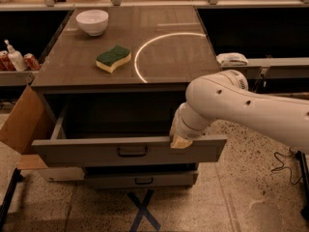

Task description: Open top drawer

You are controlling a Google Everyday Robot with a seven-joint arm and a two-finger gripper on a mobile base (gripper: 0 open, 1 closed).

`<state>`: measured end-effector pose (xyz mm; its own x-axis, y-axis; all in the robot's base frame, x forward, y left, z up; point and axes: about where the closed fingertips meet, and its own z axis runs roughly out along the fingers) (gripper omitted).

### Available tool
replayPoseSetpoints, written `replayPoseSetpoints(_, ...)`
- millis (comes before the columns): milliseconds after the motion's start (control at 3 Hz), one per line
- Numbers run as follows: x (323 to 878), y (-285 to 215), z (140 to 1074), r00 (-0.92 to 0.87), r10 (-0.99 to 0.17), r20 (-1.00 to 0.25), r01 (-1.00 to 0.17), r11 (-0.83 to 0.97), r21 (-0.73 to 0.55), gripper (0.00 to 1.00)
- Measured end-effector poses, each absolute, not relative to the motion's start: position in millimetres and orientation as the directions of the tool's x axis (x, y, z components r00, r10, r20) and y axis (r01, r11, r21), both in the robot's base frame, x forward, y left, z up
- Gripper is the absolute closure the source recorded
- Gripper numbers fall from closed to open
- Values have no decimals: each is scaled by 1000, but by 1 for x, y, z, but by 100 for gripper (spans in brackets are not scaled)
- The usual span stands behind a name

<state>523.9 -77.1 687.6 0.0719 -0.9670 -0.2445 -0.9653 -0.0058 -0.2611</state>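
Note:
The top drawer [96,151] stands pulled well out from the brown cabinet, its wide grey front low in the view with a small dark bar handle [132,152] at its middle. The dark inside of its box shows behind the front. My gripper [179,140] sits at the top rim of the drawer front, right of the handle, at the end of my white arm [241,105] that reaches in from the right. The arm's wrist hides most of the gripper.
A lower, narrower grey drawer front [140,179] sits under the open one. On the cabinet top [169,57] lie a green and yellow sponge [113,58] and a white bowl [92,21]. A cardboard flap [21,122] hangs at the left. Bottles and cans [14,58] stand on a left shelf.

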Motion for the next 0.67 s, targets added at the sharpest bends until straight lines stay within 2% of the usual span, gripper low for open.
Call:
replayPoseSetpoints(333,523,-77,688,73,-967,-244,-965,-7,-262,6)
replayPoseSetpoints(667,523,-77,689,74,-967,-243,-965,-7,-263,0)
